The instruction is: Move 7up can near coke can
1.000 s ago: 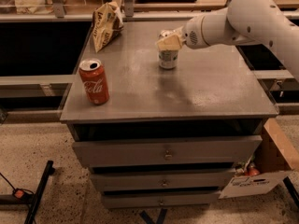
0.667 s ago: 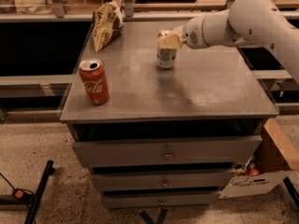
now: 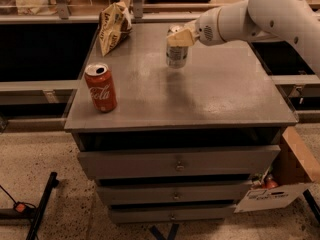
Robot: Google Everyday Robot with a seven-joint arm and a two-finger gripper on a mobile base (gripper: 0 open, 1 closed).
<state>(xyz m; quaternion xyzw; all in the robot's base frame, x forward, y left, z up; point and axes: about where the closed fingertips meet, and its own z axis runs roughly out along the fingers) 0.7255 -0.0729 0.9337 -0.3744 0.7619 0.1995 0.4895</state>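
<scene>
Tool (image 3: 181, 37) pinches the 7up can (image 3: 177, 54) by its upper part, well right of and behind the coke can (image 3: 101, 88) on the worktop (image 3: 210, 99). The grasp looks made. The next move is to carry it left and forward, then set it upright just beside the coke can without knocking it.

Snack bag (image 3: 114, 26) on cabinet (image 3: 225, 94), box (image 3: 300, 159) beside

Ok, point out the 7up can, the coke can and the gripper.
7up can (image 3: 177, 57): camera view, on its silver lower body.
coke can (image 3: 101, 91): camera view, on the white script of its red side.
gripper (image 3: 180, 37): camera view, midway between its fingers, which are clamped on the 7up can's top.
</scene>
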